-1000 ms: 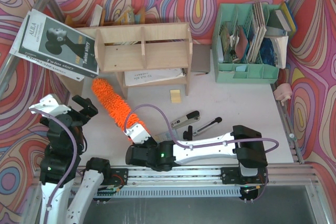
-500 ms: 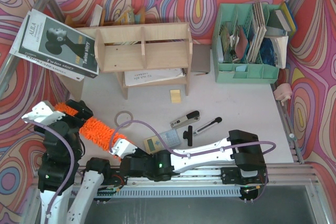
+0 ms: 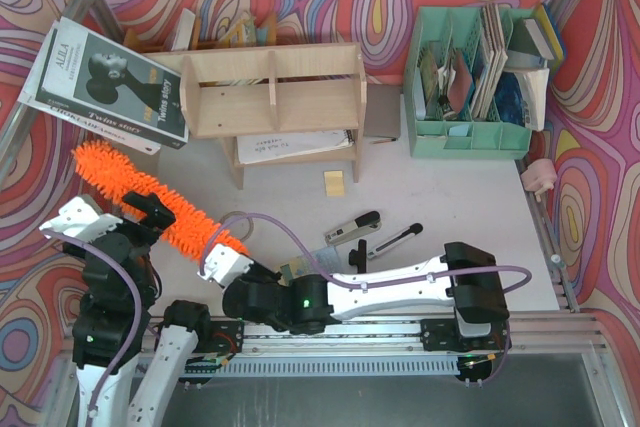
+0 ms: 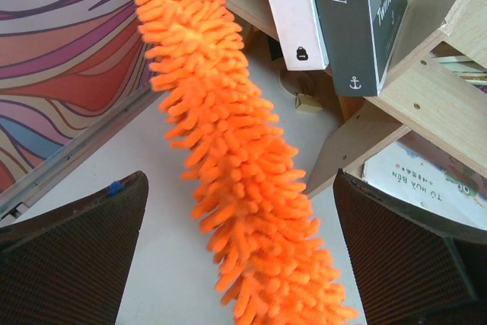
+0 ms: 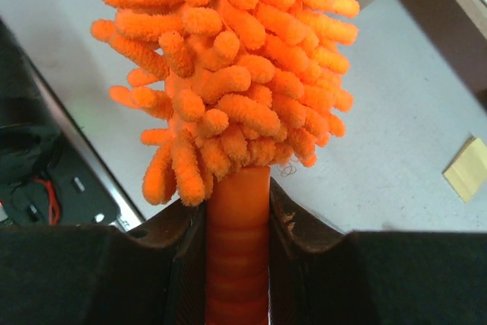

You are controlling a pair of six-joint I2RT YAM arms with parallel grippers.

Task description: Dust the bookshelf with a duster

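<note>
The duster (image 3: 108, 173) is a fluffy orange brush slanting from the table's far left down to my right gripper (image 3: 218, 261). That gripper is shut on its orange handle (image 5: 237, 226), just below the fluffy head (image 5: 228, 58). My left gripper (image 3: 146, 211) stands wide open, and the duster's head (image 4: 228, 150) passes below its fingers without either finger touching it. The bookshelf (image 3: 270, 87), a low plywood unit, stands at the back left, apart from the duster; its side panel and leaning books show in the left wrist view (image 4: 426, 89).
A large black-and-white book (image 3: 105, 82) leans on the shelf's left end. A mint-green file organiser (image 3: 470, 132) stands back right. A yellow note pad (image 3: 334, 182), a stapler (image 3: 352, 229), a black tool (image 3: 395, 240) and a tape ring (image 3: 236, 217) lie mid-table.
My right arm has swung the duster away from the shelf's front to the left. Its head now points up-left past the open left gripper, farther back than half a second ago.
</note>
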